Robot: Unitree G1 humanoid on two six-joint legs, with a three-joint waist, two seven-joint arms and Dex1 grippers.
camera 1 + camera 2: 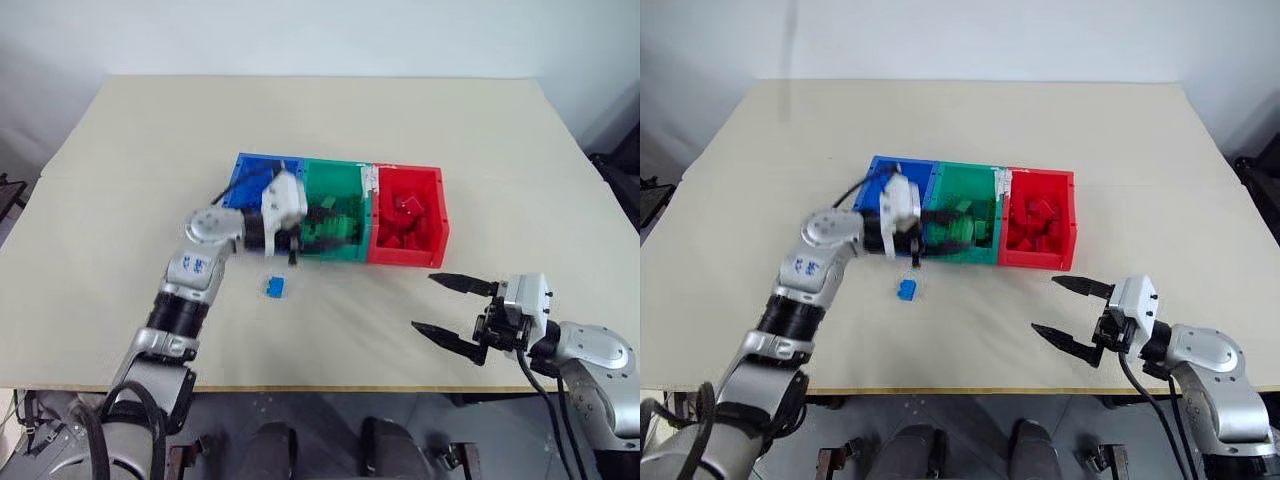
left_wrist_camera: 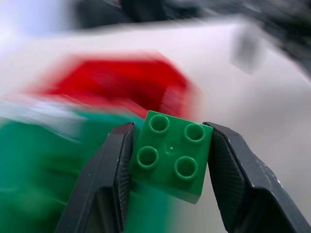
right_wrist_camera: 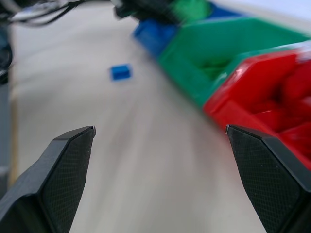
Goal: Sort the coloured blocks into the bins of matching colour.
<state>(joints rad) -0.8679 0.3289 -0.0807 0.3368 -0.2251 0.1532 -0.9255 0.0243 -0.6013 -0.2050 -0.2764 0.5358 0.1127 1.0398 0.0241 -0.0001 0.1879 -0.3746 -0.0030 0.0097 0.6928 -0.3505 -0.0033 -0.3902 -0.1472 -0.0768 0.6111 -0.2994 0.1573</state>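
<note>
The small green studded plastic brick point(image 2: 171, 154) sits clamped between the left gripper point(image 2: 170, 160) fingers, seemingly over the green bin point(image 1: 962, 192); right gripper point(image 1: 452, 312) gapes wide, empty.

no legible text, small blue mark on the left forearm point(image 1: 193, 265), too blurred to read

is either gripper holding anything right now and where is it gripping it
The left gripper holds a green block, jaws on two opposite sides. The right gripper is empty.
</note>
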